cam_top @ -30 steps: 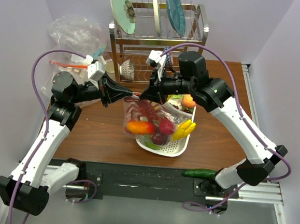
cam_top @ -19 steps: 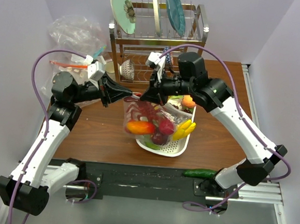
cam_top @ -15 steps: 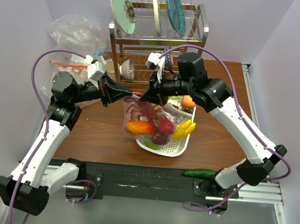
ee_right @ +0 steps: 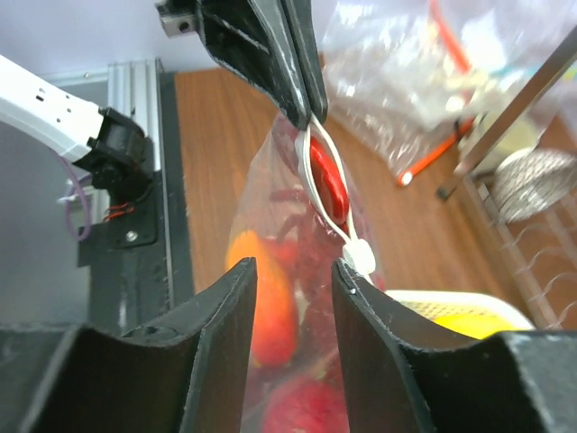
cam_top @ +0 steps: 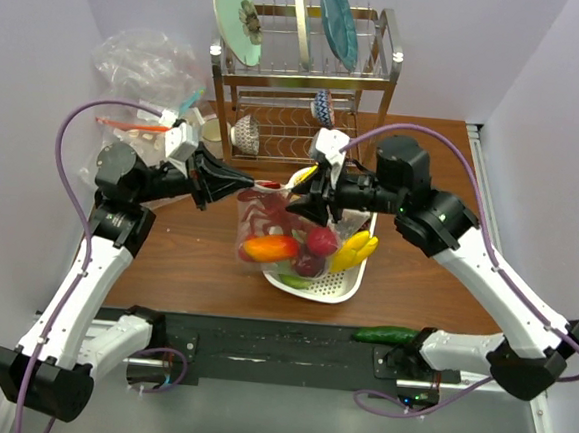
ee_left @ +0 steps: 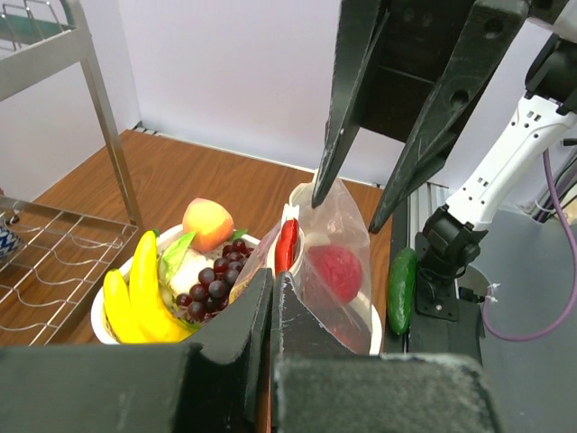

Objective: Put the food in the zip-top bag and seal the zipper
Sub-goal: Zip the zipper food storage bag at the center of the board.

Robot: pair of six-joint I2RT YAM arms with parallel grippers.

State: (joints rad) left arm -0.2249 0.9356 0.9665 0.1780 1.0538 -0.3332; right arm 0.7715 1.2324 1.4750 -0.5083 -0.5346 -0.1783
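Note:
The zip-top bag [cam_top: 268, 230] hangs over the table's middle, and my left gripper [cam_top: 249, 183] is shut on its upper left corner. Through the plastic I see food: an orange pepper [cam_top: 270, 246], a dark red apple [cam_top: 320, 241] and the red lobster [cam_top: 268, 213]. My right gripper [cam_top: 292, 205] stands open at the bag's right top corner. In the right wrist view its fingers straddle the bag [ee_right: 297, 298] without pinching it. The white zipper [ee_right: 317, 144] runs down to a white slider [ee_right: 359, 260] beside the right finger. A red piece [ee_right: 326, 176] shows between the strips.
Behind the bag a white tray [cam_top: 350, 281] holds yellow bananas [cam_top: 357, 250], grapes [ee_left: 212, 280] and a peach [ee_left: 207, 223]. A green cucumber [cam_top: 384, 334] lies on the front rail. A dish rack [cam_top: 300, 87] stands at the back. A bulky clear bag [cam_top: 146, 65] sits back left.
My right gripper has opened, let go of the bag's top edge and drawn back to the right and a little down. The left gripper keeps its hold on the bag.

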